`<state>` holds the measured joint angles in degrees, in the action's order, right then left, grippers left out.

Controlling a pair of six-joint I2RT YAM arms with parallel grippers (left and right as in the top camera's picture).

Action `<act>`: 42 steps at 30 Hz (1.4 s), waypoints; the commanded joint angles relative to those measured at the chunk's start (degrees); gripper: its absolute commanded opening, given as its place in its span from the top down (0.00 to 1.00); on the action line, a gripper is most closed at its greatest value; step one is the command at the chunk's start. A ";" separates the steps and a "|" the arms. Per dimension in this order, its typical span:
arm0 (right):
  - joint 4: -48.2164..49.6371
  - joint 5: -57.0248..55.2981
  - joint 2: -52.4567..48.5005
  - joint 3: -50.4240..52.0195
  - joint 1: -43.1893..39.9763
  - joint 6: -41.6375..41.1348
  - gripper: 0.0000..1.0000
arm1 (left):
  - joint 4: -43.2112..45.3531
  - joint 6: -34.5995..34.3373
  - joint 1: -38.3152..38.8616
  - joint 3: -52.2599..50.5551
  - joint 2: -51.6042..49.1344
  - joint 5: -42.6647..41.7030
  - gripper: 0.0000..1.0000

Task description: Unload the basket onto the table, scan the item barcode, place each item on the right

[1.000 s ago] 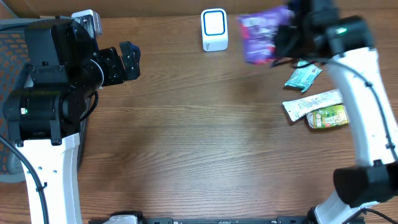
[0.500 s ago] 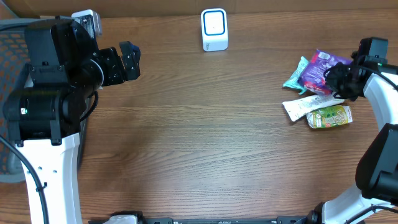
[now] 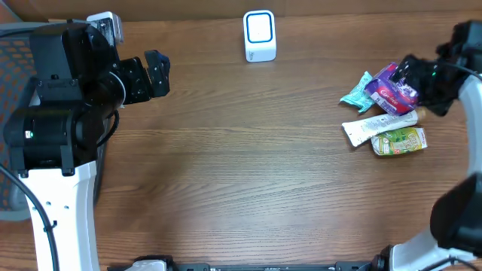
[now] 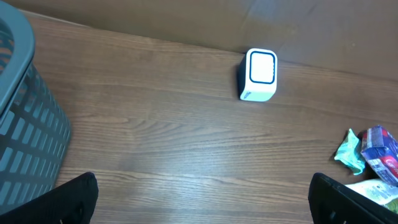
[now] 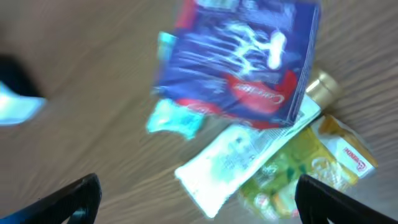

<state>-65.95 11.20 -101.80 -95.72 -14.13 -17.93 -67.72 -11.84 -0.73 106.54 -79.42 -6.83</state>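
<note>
The purple packet (image 3: 390, 89) was seen lying tilted on a small pile near the right edge of the table (image 3: 241, 173). It was laid over part of a teal wrapper (image 3: 354, 95) and against the capped end of a white tube (image 3: 375, 126). A green-yellow pouch (image 3: 399, 141) was lodged just beside the tube. The right gripper (image 5: 198, 186) was held above this pile with its fingers spread wide, and nothing was caught between them. The scanner (image 3: 260, 35) was stood upright close to the far edge, well apart from the pile. The left gripper (image 4: 203, 180) was likewise spread wide and empty, at the left side near a grey basket (image 4: 28, 124). Between the two arms a broad stretch of bare wood was offered for movement.
</note>
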 commanded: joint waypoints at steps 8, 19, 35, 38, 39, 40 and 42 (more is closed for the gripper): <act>-20.81 4.74 24.92 -13.11 6.40 1.22 0.00 | 0.17 1.11 0.11 0.44 0.02 -0.22 0.01; -28.00 4.70 31.93 -13.09 6.80 1.07 0.00 | 0.17 1.11 0.11 0.44 0.02 -0.22 0.00; 15.21 -1.97 51.23 22.25 14.73 15.98 0.00 | 0.17 1.11 0.11 0.44 0.02 -0.22 0.01; 27.91 -4.13 59.80 36.22 16.20 16.33 0.00 | 0.17 1.11 0.11 0.44 0.02 -0.22 0.00; 30.80 -4.28 61.72 39.34 16.35 16.35 0.00 | 0.17 1.11 0.11 0.44 0.02 -0.22 0.01; 36.28 -4.31 65.88 45.92 16.37 16.31 0.00 | 0.17 1.11 0.11 0.44 0.02 -0.22 0.00; 42.21 -4.28 70.71 53.02 16.37 16.31 0.00 | 0.17 1.11 0.11 0.44 0.02 -0.22 0.01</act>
<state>-26.94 8.45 -36.45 -50.63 1.91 -2.52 -67.72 -11.84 -0.73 106.54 -79.42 -6.83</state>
